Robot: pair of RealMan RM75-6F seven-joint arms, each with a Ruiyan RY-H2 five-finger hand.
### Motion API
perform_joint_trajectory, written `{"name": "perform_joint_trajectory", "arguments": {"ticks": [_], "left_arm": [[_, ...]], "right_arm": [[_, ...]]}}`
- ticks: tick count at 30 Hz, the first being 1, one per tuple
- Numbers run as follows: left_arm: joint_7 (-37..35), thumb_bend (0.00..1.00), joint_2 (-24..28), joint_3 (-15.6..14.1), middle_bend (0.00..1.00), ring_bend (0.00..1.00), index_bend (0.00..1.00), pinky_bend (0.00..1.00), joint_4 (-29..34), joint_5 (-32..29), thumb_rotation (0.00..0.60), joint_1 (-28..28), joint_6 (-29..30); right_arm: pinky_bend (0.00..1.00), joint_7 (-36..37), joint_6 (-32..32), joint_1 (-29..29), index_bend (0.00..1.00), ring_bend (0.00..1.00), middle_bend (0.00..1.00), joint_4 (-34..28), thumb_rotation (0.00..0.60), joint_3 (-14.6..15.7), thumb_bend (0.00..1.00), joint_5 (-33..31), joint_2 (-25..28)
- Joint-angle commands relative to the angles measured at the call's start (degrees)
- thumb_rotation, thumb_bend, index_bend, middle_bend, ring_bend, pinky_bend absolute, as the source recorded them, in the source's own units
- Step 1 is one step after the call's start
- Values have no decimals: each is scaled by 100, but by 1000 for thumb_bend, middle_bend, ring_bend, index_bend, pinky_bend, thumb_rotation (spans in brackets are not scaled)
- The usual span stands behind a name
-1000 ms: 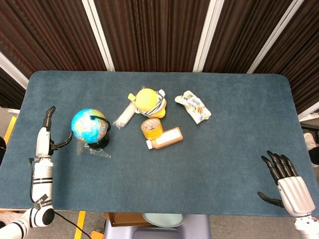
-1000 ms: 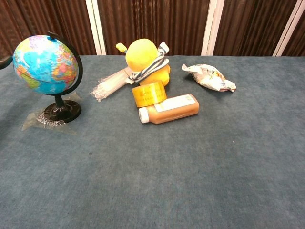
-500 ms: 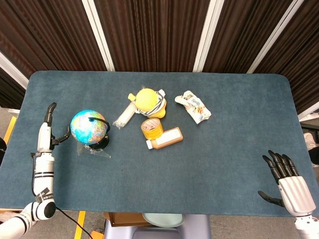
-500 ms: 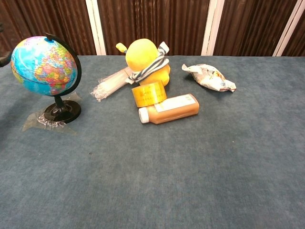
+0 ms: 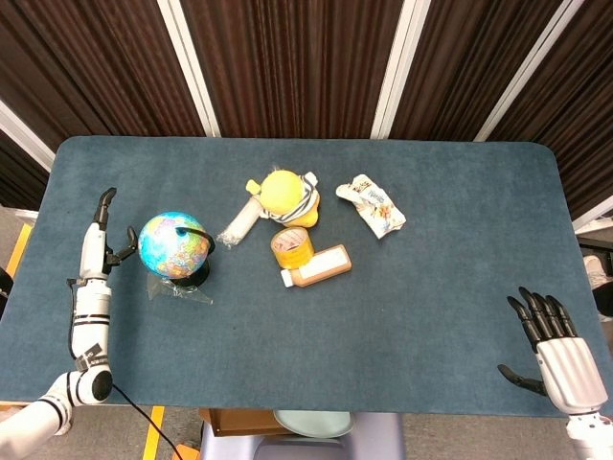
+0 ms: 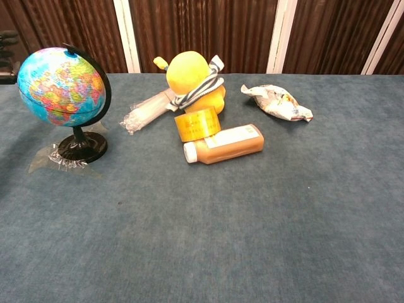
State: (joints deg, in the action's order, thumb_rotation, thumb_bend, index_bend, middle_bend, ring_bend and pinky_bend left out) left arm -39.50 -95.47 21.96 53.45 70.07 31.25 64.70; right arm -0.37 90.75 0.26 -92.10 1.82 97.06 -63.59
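Two robot hands sit at opposite ends of a blue table [image 5: 431, 316]. At far left, the left hand [image 5: 99, 251] is spread wide, fingertips just beside a small globe [image 5: 173, 245] standing upright on clear plastic wrap [image 5: 182, 292]. In the middle lie a yellow plush toy [image 5: 284, 195], tape roll [image 5: 292, 247], orange bottle [image 5: 319, 266] and snack packet [image 5: 372, 205]. Far right, the right hand [image 5: 560, 356] rests open, holding nothing.
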Motion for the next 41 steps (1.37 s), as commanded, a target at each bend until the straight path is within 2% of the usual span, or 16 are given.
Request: {"name": "perform_joint_trajectory", "arguments": {"ticks": [1, 7, 15, 20, 24, 28, 31, 35, 41], "left_arm": [[92, 335, -66, 11, 0, 0, 0, 0, -232, -9, 600, 28, 76], [262, 355, -141, -69, 0, 0, 0, 0, -757, -16, 600, 12, 93], [276, 389, 146, -412, 0, 0, 0, 0, -662, 257, 600, -314, 329], [662, 393, 751, -1024, 0, 0, 0, 0, 101, 695, 600, -863, 676], [1159, 396, 1520, -1639, 0, 0, 0, 0, 1183, 1102, 600, -1291, 808], [1973, 395, 2030, -2256, 0, 0, 0, 0, 2033, 1710, 600, -1766, 1404], [2902, 393, 2203, -2552, 0, 0, 0, 0, 2386, 2024, 600, -1924, 1584], [3787, 393, 2196, -2623, 0, 0, 0, 0, 2554, 2378, 600, -2029, 1947], [3745, 394, 2241, -2538, 0, 0, 0, 0, 2597, 2353, 600, -2091, 2081]], "right_arm": [[0, -32, -39, 15, 0, 0, 0, 5, 600, 5, 124, -4, -13], [0, -98, -98, 29, 0, 0, 0, -2, 600, 30, 124, 9, -29], [0, -176, -151, 47, 0, 0, 0, -33, 600, 70, 124, 64, -39], [0, -185, -187, 65, 0, 0, 0, -51, 600, 75, 124, 66, -31], [0, -175, -229, 88, 0, 0, 0, -73, 600, 100, 124, 101, -22], [0, -170, -273, 105, 0, 0, 0, -112, 600, 140, 124, 146, -13], [0, -198, -259, 103, 0, 0, 0, -128, 600, 159, 124, 189, 11], [0, -181, -207, 82, 0, 0, 0, -172, 600, 163, 124, 203, 43], [0, -225, -317, 119, 0, 0, 0, -184, 600, 185, 124, 194, 20]]}}
